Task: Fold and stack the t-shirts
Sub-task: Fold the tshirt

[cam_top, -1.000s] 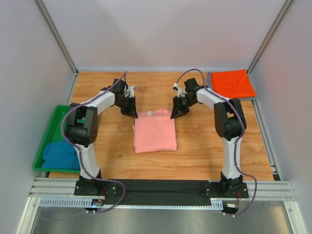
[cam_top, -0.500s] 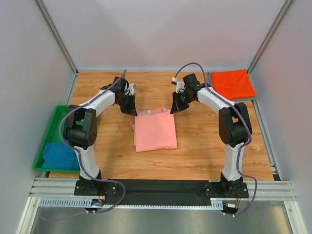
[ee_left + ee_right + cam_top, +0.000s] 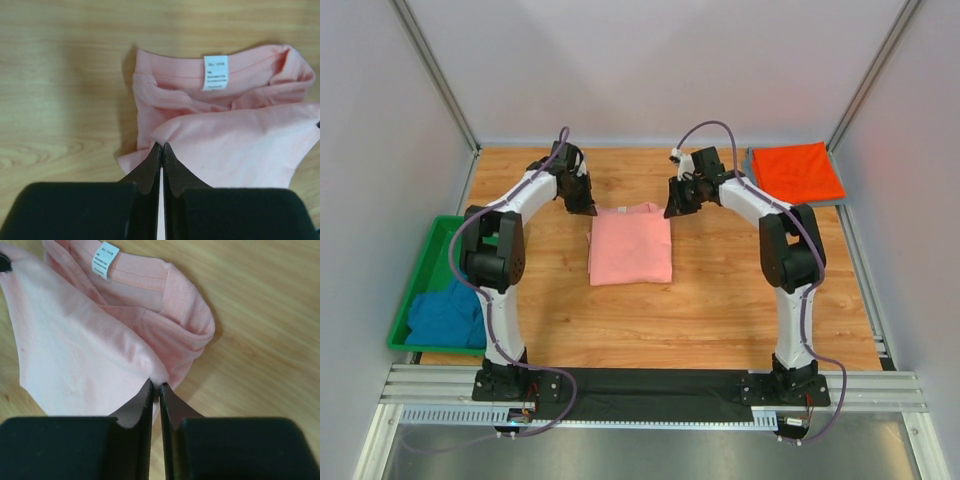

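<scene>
A wooden tabletop (image 3: 740,300) seen from above, with two robot arms reaching in from the near edge. A salmon-pink t-shirt (image 3: 630,248) lies folded into a rough rectangle at the middle of the tabletop, somewhat toward the far side, its collar at the far end. The left gripper (image 3: 161,148) is at the shirt's far-left corner. Its fingers are pressed together, pinching a layer of the pink cloth between their tips. The right gripper (image 3: 155,386) is at the far-right corner, also closed tight on a fold of the same shirt. In both wrist views the pinched layer rises to the fingertips, while the collar and its white label (image 3: 215,72) rest flat on the wood just beyond.

A bright orange-red t-shirt (image 3: 797,171) lies folded flat in the far-right corner, well apart from the pink one. At the left edge, a green plastic bin (image 3: 428,252) holds a crumpled teal-blue t-shirt (image 3: 444,316) in its near end.
</scene>
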